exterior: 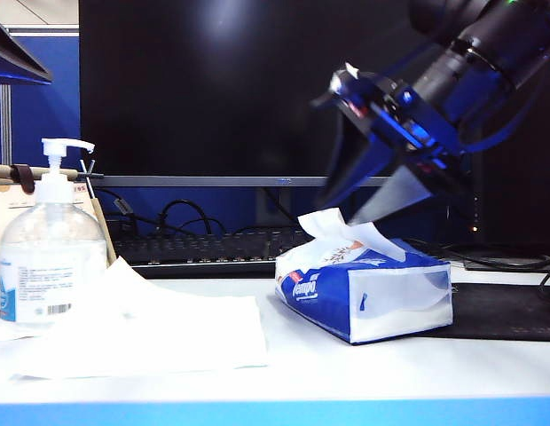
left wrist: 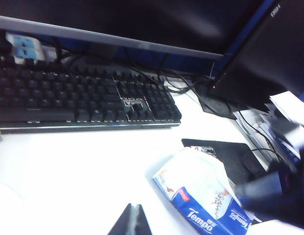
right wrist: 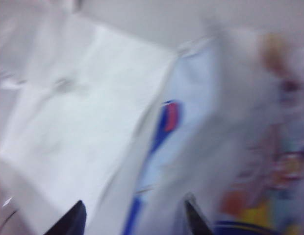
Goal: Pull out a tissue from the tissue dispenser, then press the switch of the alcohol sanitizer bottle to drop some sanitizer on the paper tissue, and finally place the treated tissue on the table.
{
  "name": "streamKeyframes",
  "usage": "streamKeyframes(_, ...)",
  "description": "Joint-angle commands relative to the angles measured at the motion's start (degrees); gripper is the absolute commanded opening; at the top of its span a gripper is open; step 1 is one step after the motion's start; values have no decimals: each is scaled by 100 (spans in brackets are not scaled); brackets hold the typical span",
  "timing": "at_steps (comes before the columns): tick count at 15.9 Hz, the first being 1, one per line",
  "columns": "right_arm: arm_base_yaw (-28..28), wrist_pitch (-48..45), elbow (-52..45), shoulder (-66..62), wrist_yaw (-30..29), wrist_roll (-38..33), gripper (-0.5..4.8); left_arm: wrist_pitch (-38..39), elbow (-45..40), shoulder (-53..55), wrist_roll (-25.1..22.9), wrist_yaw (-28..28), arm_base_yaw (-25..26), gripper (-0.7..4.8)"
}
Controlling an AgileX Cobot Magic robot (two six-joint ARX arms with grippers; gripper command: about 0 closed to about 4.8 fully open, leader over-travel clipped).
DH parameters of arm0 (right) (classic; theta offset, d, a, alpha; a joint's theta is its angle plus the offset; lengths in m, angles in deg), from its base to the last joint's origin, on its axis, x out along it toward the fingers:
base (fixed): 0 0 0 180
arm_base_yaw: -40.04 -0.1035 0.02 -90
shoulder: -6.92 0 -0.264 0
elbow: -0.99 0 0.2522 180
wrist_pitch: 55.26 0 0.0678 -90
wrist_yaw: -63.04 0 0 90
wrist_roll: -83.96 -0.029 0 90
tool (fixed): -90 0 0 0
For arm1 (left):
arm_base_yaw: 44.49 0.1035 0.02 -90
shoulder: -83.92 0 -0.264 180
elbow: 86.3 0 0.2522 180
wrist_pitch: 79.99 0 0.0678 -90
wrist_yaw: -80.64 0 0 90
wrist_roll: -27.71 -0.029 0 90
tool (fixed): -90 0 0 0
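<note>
One tissue dispenser (exterior: 364, 297) and one alcohol sanitizer bottle (exterior: 50, 257) stand on the surface (exterior: 346, 364). Blurred right gripper (right wrist: 135, 218) hovers released above the dispenser; left gripper (left wrist: 131, 223) mostly cropped, closed and empty.

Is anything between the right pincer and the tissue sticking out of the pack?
Nothing visible. The right pincer, jaws apart, is right at the tissue poking from the pack. The left pincer is off to the side.

Black keyboard (left wrist: 83, 100) at ten o'clock of the desk, dark monitor (exterior: 239, 84) behind it, black mat (exterior: 506, 311) at three o'clock, flat white sheet (exterior: 160, 333) at eight o'clock
</note>
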Motion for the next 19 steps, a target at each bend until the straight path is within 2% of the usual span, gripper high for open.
streamKeyframes(1,-17,13,26,22,348,280,253,26,28,-7,-50,11,2,-6)
streamKeyframes(5,-17,168,-133,20,343,267,254,26,28,-7,-50,9,2,-6)
streamKeyframes(7,-22,216,-310,20,385,264,276,28,28,-7,-114,4,2,-6)
streamKeyframes(10,-22,162,-330,20,1261,269,276,33,28,-7,-111,11,2,-6)
streamKeyframes(12,-22,-11,-330,20,1478,269,271,33,28,-7,-111,13,2,-6)
streamKeyframes(14,-22,-13,-330,20,1453,267,222,33,28,-7,-109,11,2,-6)
streamKeyframes(16,-24,15,-330,20,820,256,226,33,28,-7,-109,11,2,-6)
streamKeyframes(19,-24,31,-330,20,774,138,240,33,28,-7,-114,7,2,-6)
